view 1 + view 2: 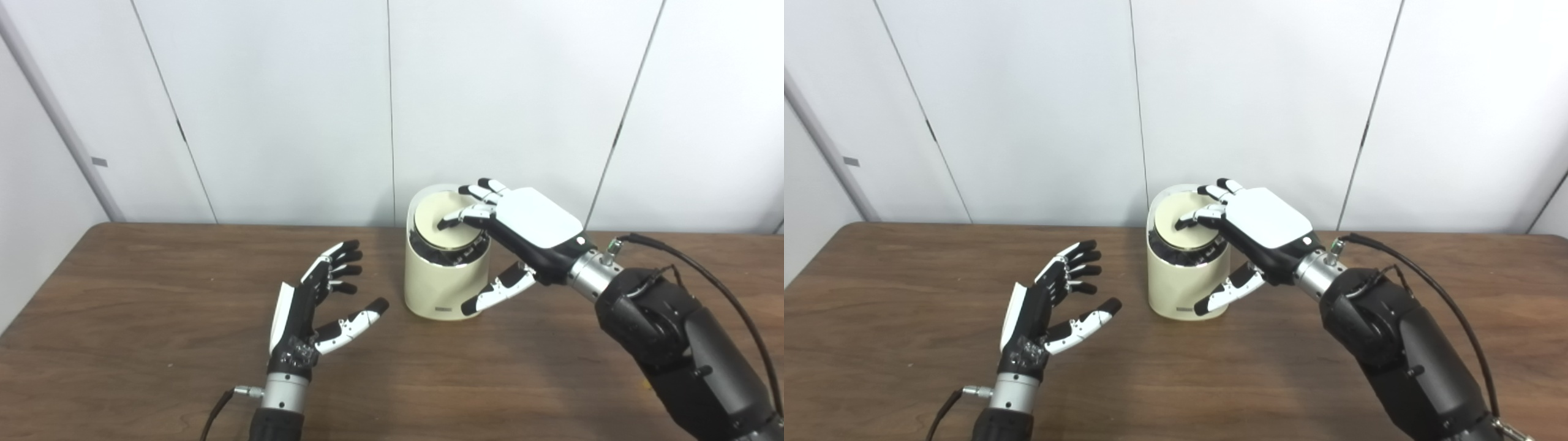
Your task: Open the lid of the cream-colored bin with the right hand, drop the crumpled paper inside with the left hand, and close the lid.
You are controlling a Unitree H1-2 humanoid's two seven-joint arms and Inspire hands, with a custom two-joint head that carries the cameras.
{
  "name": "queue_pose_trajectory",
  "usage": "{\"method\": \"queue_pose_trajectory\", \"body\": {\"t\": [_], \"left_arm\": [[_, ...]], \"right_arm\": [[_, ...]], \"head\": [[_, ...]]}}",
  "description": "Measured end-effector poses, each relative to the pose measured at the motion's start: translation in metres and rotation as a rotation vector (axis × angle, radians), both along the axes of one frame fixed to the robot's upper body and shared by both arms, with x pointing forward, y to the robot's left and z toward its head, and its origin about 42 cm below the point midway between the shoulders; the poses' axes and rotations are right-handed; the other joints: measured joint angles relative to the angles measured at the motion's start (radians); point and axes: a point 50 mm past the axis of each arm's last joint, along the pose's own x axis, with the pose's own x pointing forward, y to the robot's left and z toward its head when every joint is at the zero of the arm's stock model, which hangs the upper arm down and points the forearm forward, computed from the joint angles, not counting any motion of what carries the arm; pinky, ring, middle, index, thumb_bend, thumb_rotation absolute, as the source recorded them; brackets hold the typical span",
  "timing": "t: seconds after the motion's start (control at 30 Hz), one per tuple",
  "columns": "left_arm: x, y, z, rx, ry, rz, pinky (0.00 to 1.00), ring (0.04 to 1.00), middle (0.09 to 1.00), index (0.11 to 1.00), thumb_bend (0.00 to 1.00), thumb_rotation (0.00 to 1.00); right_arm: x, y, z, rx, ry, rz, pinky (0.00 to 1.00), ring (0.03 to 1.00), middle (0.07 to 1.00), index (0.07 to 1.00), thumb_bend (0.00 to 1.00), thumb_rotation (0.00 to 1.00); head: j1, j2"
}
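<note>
Two hands in frame: my right hand (527, 229) rests spread fingertips (450, 222) on the bin (438, 288) lid (438, 226), mid-frame, gripping nothing. Left hand (318, 300) sits open and empty, lower left.

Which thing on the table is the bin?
Look at the far middle of the brown table, near the white wall. The bin is the short cream-colored cylinder there, the only container, and the right hand has its fingers on its round lid.
</note>
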Motion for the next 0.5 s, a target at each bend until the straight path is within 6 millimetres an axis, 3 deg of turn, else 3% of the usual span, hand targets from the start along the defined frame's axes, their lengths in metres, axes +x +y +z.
{"method": "queue_pose_trajectory", "body": {"t": [0.33, 0.5], "left_arm": [[-0.0013, -0.0005, 0.0064, 0.004, -0.017, 0.002, 0.62, 0.734, 0.792, 0.823, 0.69, 0.20], [-0.0013, -0.0014, 0.0057, 0.001, -0.008, 0.004, 0.62, 0.732, 0.793, 0.822, 0.70, 0.19]], "right_arm": [[-0.0011, -0.0001, -0.0025, -0.006, 0.000, 0.002, 1.00, 0.943, 0.758, 0.760, 0.82, 0.52], [-0.0028, -0.0005, -0.0059, -0.004, -0.003, 0.002, 1.00, 0.939, 0.754, 0.753, 0.83, 0.48]], "head": [[0.002, 0.009], [0.000, 0.014]]}}
